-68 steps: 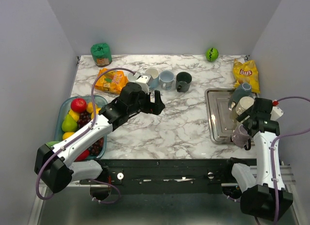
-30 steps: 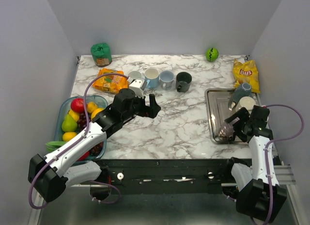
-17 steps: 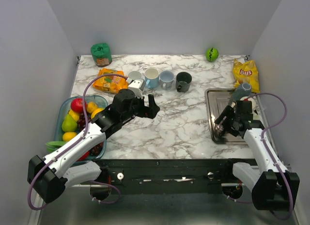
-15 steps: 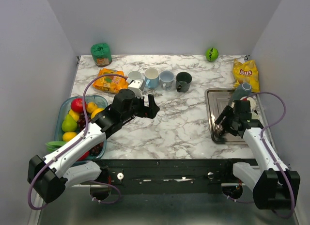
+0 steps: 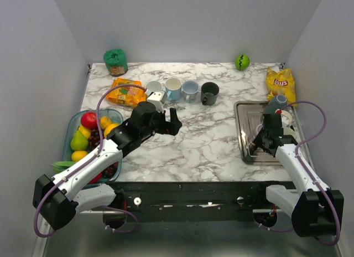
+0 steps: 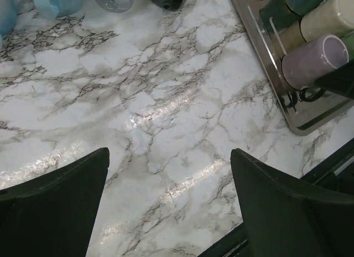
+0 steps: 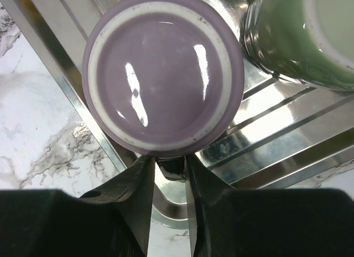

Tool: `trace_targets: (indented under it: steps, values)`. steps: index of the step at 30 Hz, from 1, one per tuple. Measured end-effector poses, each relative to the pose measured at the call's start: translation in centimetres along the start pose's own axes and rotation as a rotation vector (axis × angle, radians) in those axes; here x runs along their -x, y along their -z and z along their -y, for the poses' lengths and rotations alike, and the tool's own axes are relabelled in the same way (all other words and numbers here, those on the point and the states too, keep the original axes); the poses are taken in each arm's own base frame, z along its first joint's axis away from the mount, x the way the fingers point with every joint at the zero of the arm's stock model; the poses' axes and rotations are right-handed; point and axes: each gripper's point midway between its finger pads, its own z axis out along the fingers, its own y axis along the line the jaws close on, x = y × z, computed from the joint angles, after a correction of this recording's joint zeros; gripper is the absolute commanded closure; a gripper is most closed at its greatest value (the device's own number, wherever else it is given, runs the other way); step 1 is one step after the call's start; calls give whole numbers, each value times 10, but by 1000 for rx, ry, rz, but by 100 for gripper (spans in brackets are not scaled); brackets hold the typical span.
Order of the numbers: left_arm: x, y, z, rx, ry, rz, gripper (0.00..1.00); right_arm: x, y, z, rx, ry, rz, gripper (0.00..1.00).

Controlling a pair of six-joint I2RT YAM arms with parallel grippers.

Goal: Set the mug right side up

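Note:
The purple mug [image 7: 163, 74] stands upside down in the metal tray [image 7: 287, 129], its glossy base facing the right wrist camera. My right gripper [image 7: 170, 171] sits at the mug's near side, its two fingers pressed against the dark handle between them. From above, the right gripper [image 5: 259, 144] is over the tray's near left part and hides most of the mug. The left wrist view shows the mug [image 6: 312, 60] at the far right. My left gripper [image 5: 172, 121] hangs open over bare marble in mid-table, nothing between its fingers [image 6: 55, 201].
A pale green mug [image 7: 298, 41] stands right beside the purple one; a teal mug [image 5: 275, 106] lies further back in the tray. Several mugs [image 5: 191, 91] line the back. A chips bag [image 5: 280, 84], green ball [image 5: 241, 61], orange bag [image 5: 126, 92] and fruit container [image 5: 88, 140] surround.
The right arm has swung in over the tray and its jaws have narrowed from wide open onto the mug's handle. The left arm has barely moved.

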Motion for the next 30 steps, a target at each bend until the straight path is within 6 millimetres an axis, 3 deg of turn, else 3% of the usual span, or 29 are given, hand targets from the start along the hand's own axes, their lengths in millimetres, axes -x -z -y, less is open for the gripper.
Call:
trace_targets:
  steps: [4, 6, 13, 19, 24, 30]
  values:
    - [-1, -1, 0, 0, 0, 1, 1, 1, 0, 0, -5, 10, 4, 81]
    - [-1, -1, -1, -1, 0, 1, 1, 1, -2, 0, -9, 16, -1, 99]
    - [-3, -3, -1, -1, 1, 3, 1, 11, -9, -10, -17, 38, -12, 99]
    - [-4, -3, -2, -2, 1, 3, 1, 11, -2, -29, 54, 85, -15, 99]
    - [-2, -4, 3, -21, 21, 9, 1, 29, 35, -67, 254, 91, 34, 99]
    - [10, -4, 20, -95, 80, 45, 1, 63, 119, -121, 639, 61, 153, 99]
